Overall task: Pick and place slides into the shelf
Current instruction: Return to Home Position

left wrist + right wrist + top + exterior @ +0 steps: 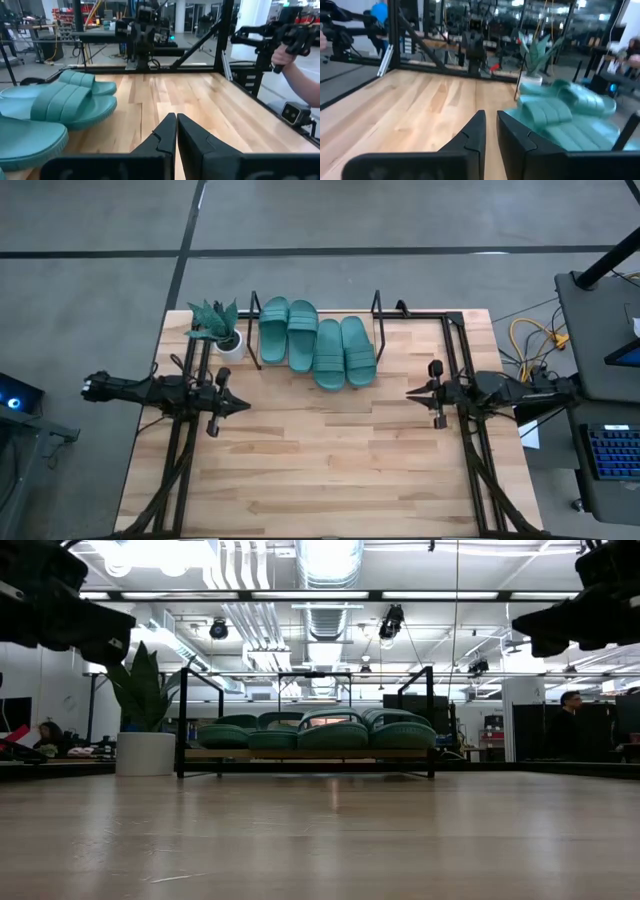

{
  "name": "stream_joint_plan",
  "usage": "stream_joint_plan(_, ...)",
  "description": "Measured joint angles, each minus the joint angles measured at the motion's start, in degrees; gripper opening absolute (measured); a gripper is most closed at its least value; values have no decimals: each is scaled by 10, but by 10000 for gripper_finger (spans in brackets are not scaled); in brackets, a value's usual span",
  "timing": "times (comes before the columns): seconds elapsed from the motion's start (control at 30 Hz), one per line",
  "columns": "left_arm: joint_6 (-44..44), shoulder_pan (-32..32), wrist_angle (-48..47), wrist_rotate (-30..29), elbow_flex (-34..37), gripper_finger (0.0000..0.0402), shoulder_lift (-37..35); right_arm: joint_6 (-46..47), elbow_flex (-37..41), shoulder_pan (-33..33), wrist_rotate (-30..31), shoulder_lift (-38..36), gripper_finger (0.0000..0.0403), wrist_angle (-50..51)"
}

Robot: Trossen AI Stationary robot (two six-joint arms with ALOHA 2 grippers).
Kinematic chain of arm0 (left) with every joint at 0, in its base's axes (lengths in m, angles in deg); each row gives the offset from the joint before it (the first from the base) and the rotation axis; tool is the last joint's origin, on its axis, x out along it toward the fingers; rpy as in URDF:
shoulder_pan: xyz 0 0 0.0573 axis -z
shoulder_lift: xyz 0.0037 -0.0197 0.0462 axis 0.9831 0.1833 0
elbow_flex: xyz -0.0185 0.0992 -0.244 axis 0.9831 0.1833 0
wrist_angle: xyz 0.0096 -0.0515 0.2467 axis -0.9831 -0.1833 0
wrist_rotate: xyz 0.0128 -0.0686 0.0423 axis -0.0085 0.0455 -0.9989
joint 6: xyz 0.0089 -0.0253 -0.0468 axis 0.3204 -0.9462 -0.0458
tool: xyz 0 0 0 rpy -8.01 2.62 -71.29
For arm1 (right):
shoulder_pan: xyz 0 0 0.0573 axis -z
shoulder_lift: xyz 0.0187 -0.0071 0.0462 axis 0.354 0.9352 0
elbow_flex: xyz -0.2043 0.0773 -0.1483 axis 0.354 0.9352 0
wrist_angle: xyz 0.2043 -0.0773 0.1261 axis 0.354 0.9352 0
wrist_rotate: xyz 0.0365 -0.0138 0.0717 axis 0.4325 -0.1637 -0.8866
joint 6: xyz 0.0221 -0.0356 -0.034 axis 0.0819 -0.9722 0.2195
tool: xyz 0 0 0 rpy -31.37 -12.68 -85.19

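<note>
All four slides shelved; my arms hang clear at the table's sides

The four slides (315, 340) lie side by side on the shelf (300, 754) at the far edge of the table (320, 470), just beside the plant (215, 320), the right-hand pair lying a little nearer me than the left. No slide lies loose, so I judge the placing done, with only parking left. My left gripper (243, 406) hangs over the table's left side, my right gripper (410, 392) over its right. Both are well apart from the shelf, fingers drawn together on nothing, the right with a slim gap.
</note>
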Motion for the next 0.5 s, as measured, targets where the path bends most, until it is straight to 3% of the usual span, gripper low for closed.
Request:
stream_joint_plan(0.13, 8, 0, 6, 0, 2, 0, 2, 26, -5, 0, 1, 0, 32, 25)
stream_joint_plan(0.5, 49, 0, 43, -14, 12, 0, 0, 40, 2, 0, 34, 0, 31, -36)
